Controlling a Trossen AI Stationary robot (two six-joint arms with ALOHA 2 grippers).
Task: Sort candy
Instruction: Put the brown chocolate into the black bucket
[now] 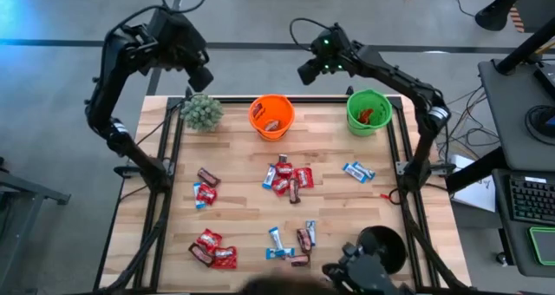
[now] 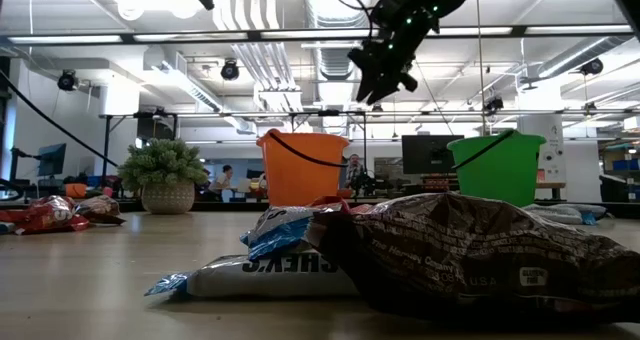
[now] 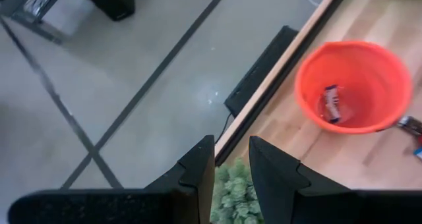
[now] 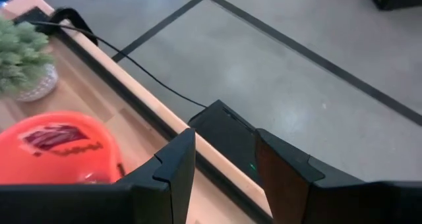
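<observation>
Candy lies in loose groups on the wooden table [image 1: 243,217]: a middle heap [image 1: 286,178], red packets at the near left [image 1: 212,250], and blue-and-white bars [image 1: 358,171] at the right. The orange bucket [image 1: 272,115] holds a piece [image 3: 331,102], and the green bucket [image 1: 368,111] holds red ones. My left gripper [image 1: 199,74] hangs open high over the far left corner, above the plant [image 3: 231,191], with nothing between its fingers. My right gripper [image 1: 310,69] hangs open and empty beyond the far edge, between the two buckets [image 4: 53,148].
A small green plant in a pot [image 1: 202,111] stands at the far left, beside the orange bucket. A dark device [image 1: 373,256] sits at the near edge. In the low view, a brown packet [image 2: 470,250] and a blue-and-white one [image 2: 270,270] lie close to the lens.
</observation>
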